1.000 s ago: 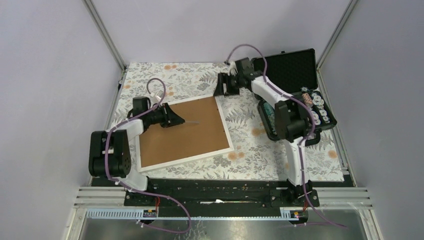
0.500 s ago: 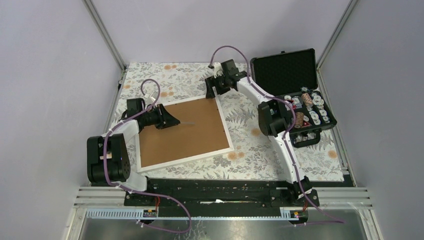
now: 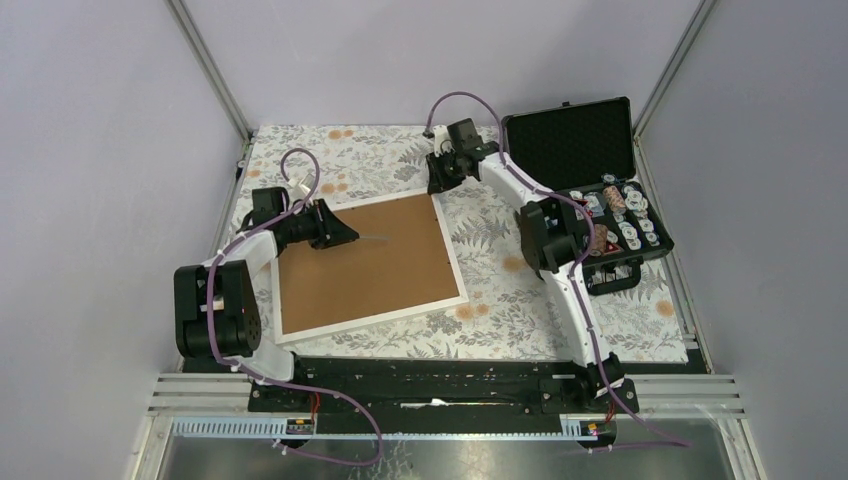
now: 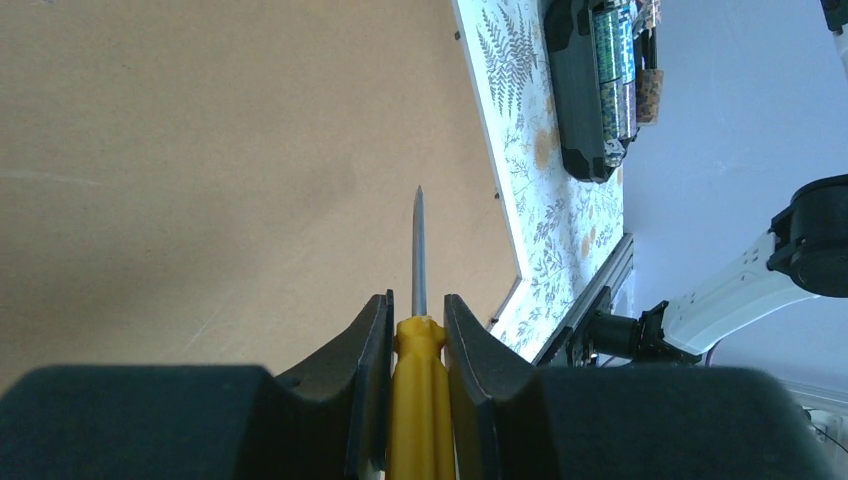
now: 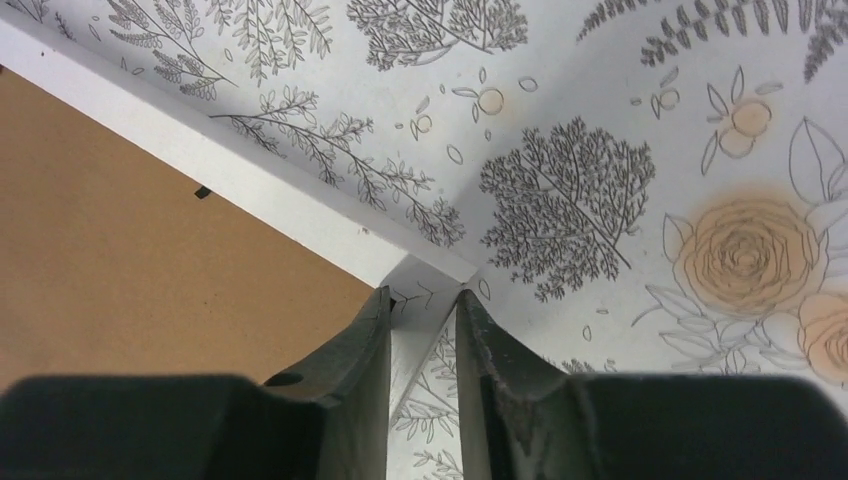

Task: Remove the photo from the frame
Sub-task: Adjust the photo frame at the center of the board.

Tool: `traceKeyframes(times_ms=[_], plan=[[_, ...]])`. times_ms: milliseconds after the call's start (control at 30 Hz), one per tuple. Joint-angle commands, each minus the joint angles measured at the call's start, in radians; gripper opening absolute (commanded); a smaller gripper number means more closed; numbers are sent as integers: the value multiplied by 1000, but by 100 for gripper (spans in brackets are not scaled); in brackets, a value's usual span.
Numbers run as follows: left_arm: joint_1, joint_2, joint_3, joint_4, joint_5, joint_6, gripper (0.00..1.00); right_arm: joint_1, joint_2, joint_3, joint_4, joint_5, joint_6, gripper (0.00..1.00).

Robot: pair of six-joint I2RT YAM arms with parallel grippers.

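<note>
frame [image 3: 370, 265] lies brown back up on the floral cloth [image 3: 500, 300], left of centre. your left gripper [image 4: 416, 298] clamps a yellow-handled screwdriver [image 4: 417, 400], its tip over the backing. your right gripper [image 5: 423, 295] pinches narrowly on the frame's far right corner.

The large white-bordered picture frame [image 3: 365, 265] lies back-up on the left half of the floral counter [image 3: 500, 300], the open black foam-lined case [image 3: 572, 142] to its right, farther back (a yellow-handled screwdriver [image 4: 415, 400] hangs over its far-left part, the right fingers [image 5: 362, 370] astride its far-right corner).
</note>
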Motion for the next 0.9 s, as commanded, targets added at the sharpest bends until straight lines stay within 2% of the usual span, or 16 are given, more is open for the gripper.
traceKeyframes(times_ms=[0,67,233,267,367,433,567,733,867], plan=[[8,19,61,2,4,27,0,-68,-29,-119,-204,122,50,19],[11,24,68,-2,0,29,0,-100,-67,-193,-202,132,98,11],[26,35,83,-29,-4,39,0,-115,-222,-430,-193,56,164,3],[30,39,87,-36,-6,42,0,-114,-255,-478,-190,42,184,7],[40,41,97,-46,-4,46,0,-107,-341,-589,-175,-27,185,46],[42,41,100,-51,0,48,0,-99,-380,-623,-139,-38,131,64],[43,35,100,-53,4,48,0,-93,-392,-564,-62,-51,4,75],[43,31,103,-56,1,48,0,-65,-280,-329,-35,-99,-159,92],[46,24,104,-54,2,47,0,-34,-151,-135,-37,-131,-293,97]])
